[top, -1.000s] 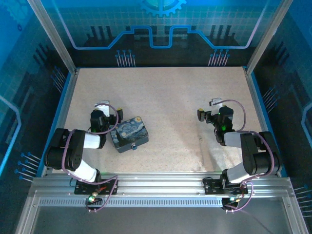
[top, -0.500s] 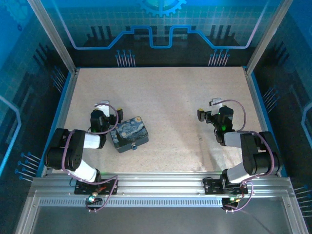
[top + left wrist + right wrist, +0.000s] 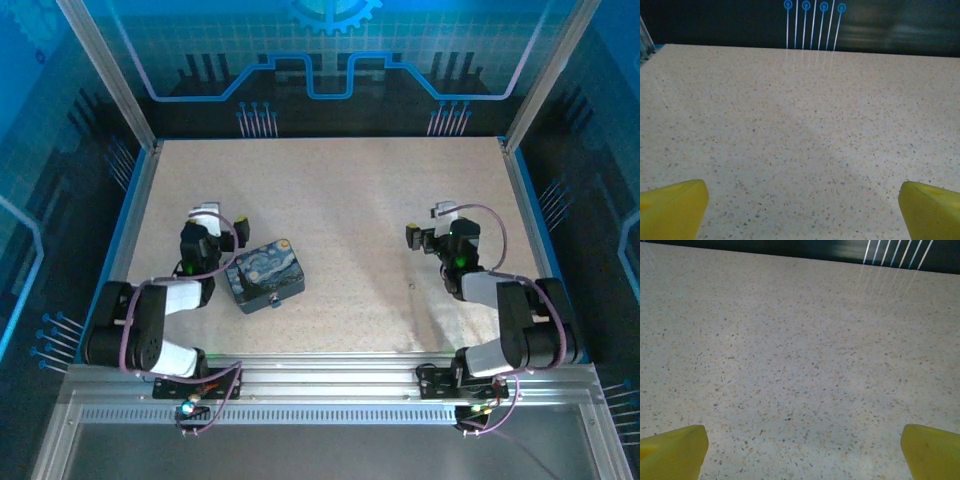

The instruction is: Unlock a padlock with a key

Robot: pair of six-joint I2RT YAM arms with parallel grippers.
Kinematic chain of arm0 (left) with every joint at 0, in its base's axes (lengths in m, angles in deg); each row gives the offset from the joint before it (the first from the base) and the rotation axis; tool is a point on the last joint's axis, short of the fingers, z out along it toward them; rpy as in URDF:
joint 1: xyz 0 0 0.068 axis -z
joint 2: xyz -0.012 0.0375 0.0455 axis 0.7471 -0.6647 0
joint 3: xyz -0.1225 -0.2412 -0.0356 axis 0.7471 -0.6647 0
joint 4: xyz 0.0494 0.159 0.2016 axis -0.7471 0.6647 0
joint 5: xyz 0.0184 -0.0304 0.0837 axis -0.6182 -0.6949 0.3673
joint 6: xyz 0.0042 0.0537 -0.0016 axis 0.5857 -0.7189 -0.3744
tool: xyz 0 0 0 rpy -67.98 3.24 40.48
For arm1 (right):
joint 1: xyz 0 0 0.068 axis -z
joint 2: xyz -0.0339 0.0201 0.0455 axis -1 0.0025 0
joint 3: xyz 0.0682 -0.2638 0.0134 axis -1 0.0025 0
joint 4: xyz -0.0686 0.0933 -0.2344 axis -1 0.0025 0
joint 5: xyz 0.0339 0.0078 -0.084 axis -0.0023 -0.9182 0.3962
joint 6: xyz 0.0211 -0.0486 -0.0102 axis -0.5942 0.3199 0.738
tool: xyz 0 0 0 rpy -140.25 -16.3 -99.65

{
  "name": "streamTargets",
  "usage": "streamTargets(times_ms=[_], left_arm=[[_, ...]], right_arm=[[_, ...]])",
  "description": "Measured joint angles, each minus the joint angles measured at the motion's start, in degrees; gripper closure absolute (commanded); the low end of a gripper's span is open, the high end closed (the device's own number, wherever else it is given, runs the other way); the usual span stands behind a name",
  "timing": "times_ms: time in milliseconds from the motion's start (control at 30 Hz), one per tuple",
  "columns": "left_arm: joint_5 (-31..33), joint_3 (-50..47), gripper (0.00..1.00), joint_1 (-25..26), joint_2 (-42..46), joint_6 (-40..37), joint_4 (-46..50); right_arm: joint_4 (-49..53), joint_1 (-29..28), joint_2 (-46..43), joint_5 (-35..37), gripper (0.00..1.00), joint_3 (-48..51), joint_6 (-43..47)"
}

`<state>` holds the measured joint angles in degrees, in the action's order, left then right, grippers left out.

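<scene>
The padlock (image 3: 276, 302) is a tiny dark bluish thing with a silvery bit, at the near edge of the starry-night box (image 3: 264, 273). My left gripper (image 3: 208, 216) is just left of the box and points away from it toward the far wall. In the left wrist view it (image 3: 802, 202) is open, its yellow fingertips (image 3: 672, 207) wide apart over bare table. My right gripper (image 3: 440, 216) is over the right half of the table, also open (image 3: 802, 445) with nothing between its fingers. A tiny dark speck (image 3: 410, 287) lies left of the right arm, too small to tell whether it is the key.
The speckled beige table (image 3: 330, 200) is walled by blue-lit panels at the back and both sides. A metal rail (image 3: 320, 385) runs along the near edge, where the arm bases are bolted.
The left arm has shifted a little: its elbow moved left and nearer, and its gripper edged up. The right arm has barely moved. Both grippers stayed open.
</scene>
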<state>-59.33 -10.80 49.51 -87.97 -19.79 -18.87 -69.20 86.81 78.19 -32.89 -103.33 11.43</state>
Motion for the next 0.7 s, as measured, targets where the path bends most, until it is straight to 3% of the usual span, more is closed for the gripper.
streamTargets(times_ms=[233, 433, 700], left_arm=[[1.8, 3.0, 0.01, 0.0, 11.6, 4.3, 12.9], [1.7, 13.7, 0.01, 0.0, 18.5, 13.9, 33.3], [-8.3, 19.3, 0.01, 0.3, 20.9, 29.3, 52.8]], right_arm=[[11.4, 0.0, -8.5, 0.4, 0.00, -4.3, -2.1], [28.3, 0.0, -14.1, -0.9, 0.00, -11.9, -8.3], [51.0, 0.0, -19.9, -3.7, 0.00, -15.1, -18.5]])
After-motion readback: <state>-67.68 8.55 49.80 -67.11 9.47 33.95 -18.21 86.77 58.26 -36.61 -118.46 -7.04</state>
